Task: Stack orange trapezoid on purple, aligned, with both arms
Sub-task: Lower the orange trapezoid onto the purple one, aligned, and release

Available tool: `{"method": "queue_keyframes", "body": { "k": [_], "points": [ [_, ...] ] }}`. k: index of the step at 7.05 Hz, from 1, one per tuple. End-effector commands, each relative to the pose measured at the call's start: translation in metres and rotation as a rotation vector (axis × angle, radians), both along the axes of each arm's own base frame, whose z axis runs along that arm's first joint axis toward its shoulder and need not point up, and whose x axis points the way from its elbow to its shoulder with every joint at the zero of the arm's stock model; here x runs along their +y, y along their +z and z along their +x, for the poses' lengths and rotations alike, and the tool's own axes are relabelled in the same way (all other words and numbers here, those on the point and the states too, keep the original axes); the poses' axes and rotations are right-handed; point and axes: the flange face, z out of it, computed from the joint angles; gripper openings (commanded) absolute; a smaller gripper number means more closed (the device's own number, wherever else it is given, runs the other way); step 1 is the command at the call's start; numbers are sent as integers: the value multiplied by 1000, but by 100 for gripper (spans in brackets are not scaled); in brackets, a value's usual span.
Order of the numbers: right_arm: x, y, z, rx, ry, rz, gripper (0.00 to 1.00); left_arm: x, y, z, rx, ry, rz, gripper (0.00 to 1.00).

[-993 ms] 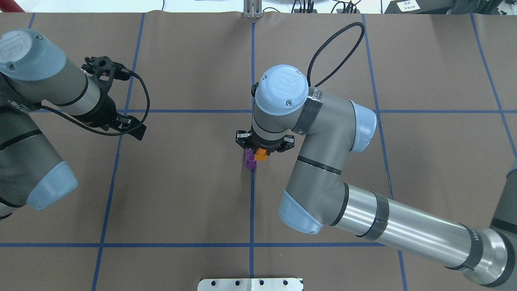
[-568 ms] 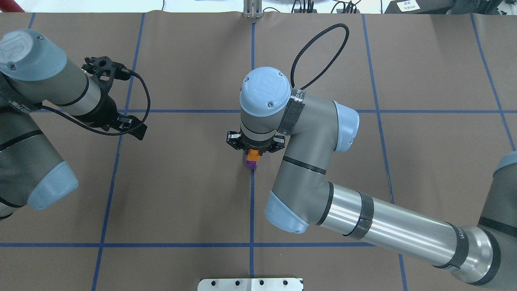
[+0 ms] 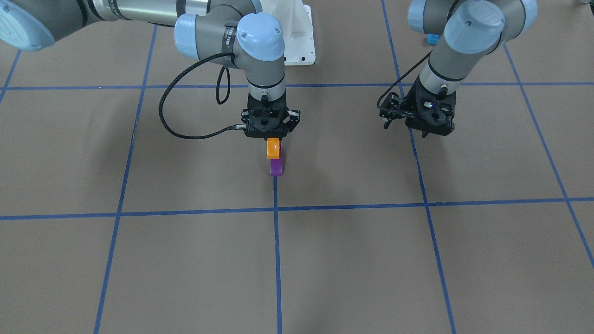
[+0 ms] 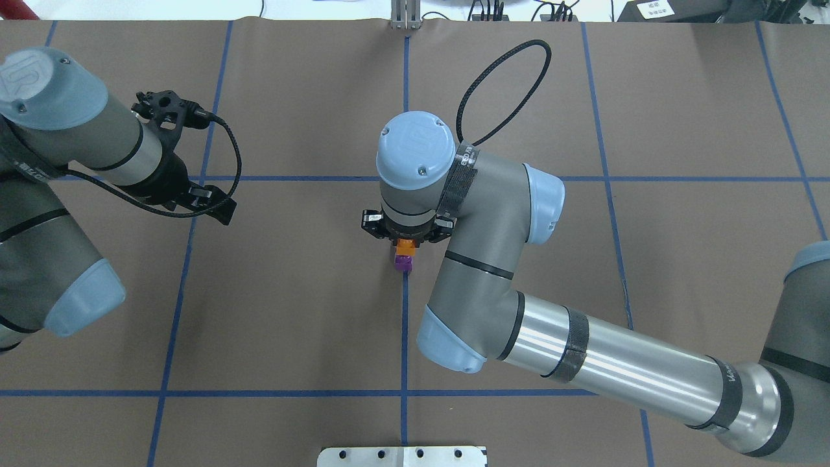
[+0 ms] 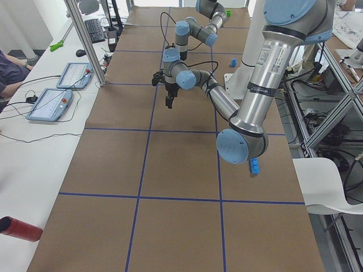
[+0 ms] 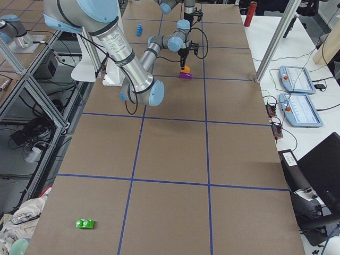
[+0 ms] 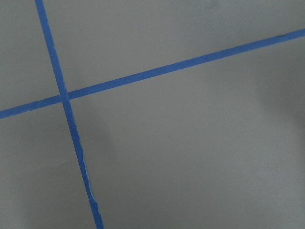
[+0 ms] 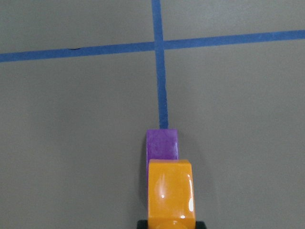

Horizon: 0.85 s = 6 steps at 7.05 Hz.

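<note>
The orange trapezoid (image 3: 273,148) hangs in my right gripper (image 3: 273,141), which is shut on it and points straight down. The purple brick (image 3: 276,167) stands on the brown table on a blue tape line, directly under the orange one. In the right wrist view the orange trapezoid (image 8: 170,191) covers the near part of the purple brick (image 8: 162,142). I cannot tell whether they touch. In the overhead view the orange trapezoid (image 4: 406,246) sits over the purple brick (image 4: 403,262). My left gripper (image 4: 217,211) is far to the left, empty, and looks open.
A white base pedestal (image 3: 299,39) stands behind the right arm. A small blue brick (image 3: 434,39) lies by the left arm's base. A green brick (image 6: 85,223) lies at the table's right end. A metal plate (image 4: 402,456) sits at the near edge.
My right gripper has moved left with the orange trapezoid, from beside the purple brick to directly over it. The left arm has not moved.
</note>
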Motion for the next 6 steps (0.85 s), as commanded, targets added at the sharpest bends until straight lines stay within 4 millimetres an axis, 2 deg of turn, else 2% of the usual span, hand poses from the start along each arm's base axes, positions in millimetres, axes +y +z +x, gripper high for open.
{"method": "queue_keyframes", "body": {
  "k": [1, 5, 6],
  "points": [
    [5, 2, -7, 9, -5, 8, 0, 0, 1, 0, -1, 0, -1, 100],
    [11, 12, -20, 40, -5, 29, 0, 0, 2, 0, -2, 0, -2, 100],
    [17, 13, -27, 55, 7, 59, 0, 0, 2, 0, -2, 0, -2, 100]
  ]
}}
